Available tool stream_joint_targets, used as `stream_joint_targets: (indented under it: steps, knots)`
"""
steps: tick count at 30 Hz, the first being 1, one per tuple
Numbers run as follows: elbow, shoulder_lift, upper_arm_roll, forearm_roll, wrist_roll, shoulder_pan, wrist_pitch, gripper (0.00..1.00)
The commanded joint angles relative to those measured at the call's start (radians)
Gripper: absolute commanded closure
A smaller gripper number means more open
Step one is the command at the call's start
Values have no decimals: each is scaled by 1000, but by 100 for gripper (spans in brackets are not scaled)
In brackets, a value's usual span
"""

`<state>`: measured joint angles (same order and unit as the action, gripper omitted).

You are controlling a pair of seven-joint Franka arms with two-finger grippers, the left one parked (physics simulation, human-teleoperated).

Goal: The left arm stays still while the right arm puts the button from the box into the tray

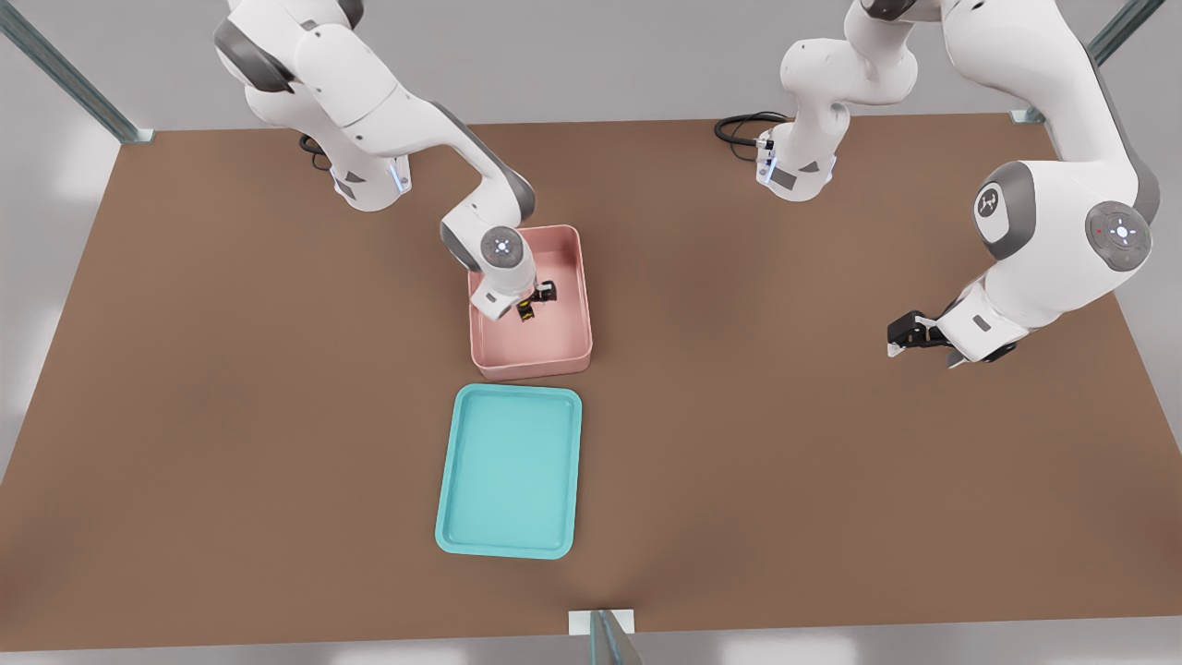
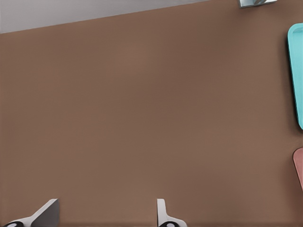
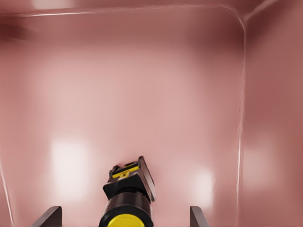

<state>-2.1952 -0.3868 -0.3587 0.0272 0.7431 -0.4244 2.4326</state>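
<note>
**Button lined up between the fingers, not grabbed yet**

Fingers (image 3: 52, 216) on my working gripper (image 3: 125, 218) are spread wide, one tip on each side of the button (image 3: 128, 198) with clear gaps both ways, so nothing is held as far as I can tell. On the wrist cam the button lies on the floor of the box (image 3: 142, 85), yellow cap facing the camera and black body running away from it. So its long axis runs along the gap, not across it, and closing should pinch the sides of the body.

From the front view, the right arm (image 1: 503, 249) is reaching down inside the box (image 1: 572, 268), gripper (image 1: 534, 303) low by the button (image 1: 528, 314). The tray (image 1: 462, 462) sits on the desk (image 1: 785, 462) just beyond the box's near wall, towards the camera.

My guess for the next bit: drop slightly, close, lift clear of that high wall, then carry it over to the tray.
</note>
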Motion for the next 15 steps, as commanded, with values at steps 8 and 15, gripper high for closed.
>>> stream_joint_targets:
  steps: [8, 15]
  knots:
    - [9, -7, 3, 11, -19, 7, 23, 13]
    - [8, -1, 6, 10, -47, 16, 17, 43]
